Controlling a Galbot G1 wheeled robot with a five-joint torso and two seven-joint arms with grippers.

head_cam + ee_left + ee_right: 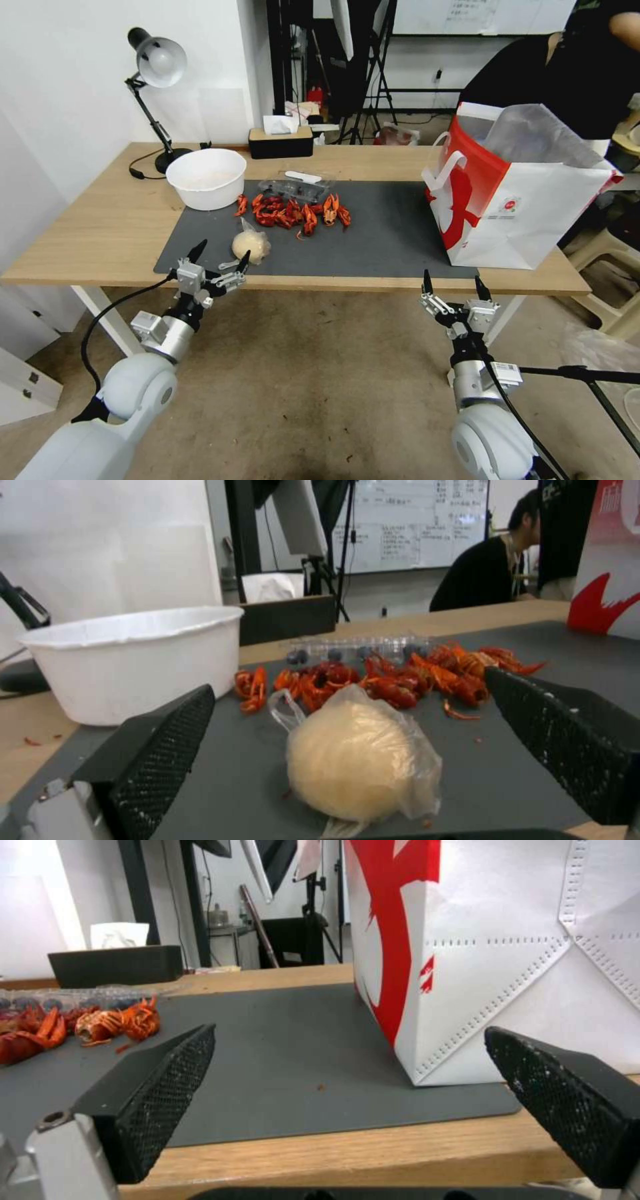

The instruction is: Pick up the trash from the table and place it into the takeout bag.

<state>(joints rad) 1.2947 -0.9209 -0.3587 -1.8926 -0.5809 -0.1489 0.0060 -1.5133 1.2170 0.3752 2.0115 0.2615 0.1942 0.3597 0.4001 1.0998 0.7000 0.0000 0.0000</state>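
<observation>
A beige plastic-wrapped wad (251, 245) (363, 760) lies near the front edge of the dark mat (387, 233) on the table (93, 227). My left gripper (221, 258) (347, 730) is open just in front of the wad, one finger on each side of it. Red crayfish leftovers (293, 212) (393, 677) (80, 1027) are piled mid-mat before a clear plastic tray (297, 185). A white bowl (206, 177) (133, 660) stands at the mat's back left. The takeout bag (517, 193) (507, 955) stands open on the right. My right gripper (453, 288) (347, 1080) is open just above the table's front edge, near the bag.
A black desk lamp (155, 73) and a dark tissue box (281, 140) (113, 965) stand at the table's back. A person in black sits behind the bag. Bare floor lies between me and the table.
</observation>
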